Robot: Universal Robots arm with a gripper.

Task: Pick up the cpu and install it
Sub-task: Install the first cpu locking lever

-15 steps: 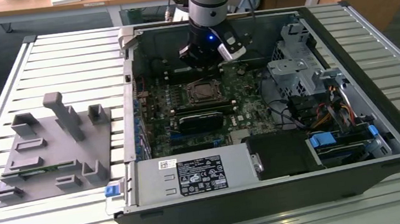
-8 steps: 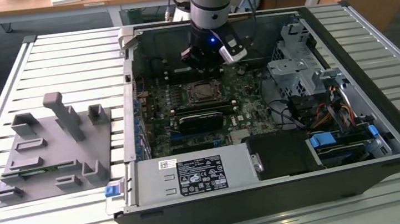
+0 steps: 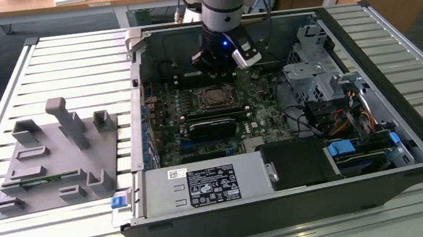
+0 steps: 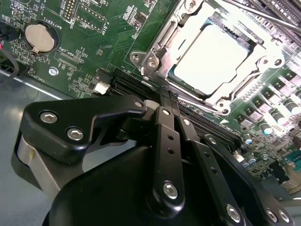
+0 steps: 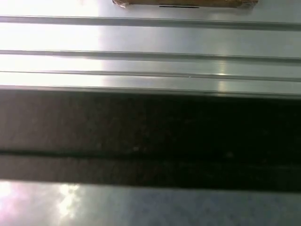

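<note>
The small flat square cpu with a silvery metal top (image 4: 214, 59) sits in the metal-framed socket (image 4: 155, 59) on the green motherboard (image 4: 99, 37) inside the open black computer case (image 3: 402, 134), which lies on the slatted metal table (image 3: 72, 62). In the exterior view the black gripper (image 3: 218, 70) hangs inside the case just behind the socket, apart from the cpu. In the second wrist view its black fingers (image 4: 167, 141) lie drawn together with nothing between them. A grey plastic tray with upright blocks (image 3: 52, 170) rests on the table at the exterior view's left, close beside the case
</note>
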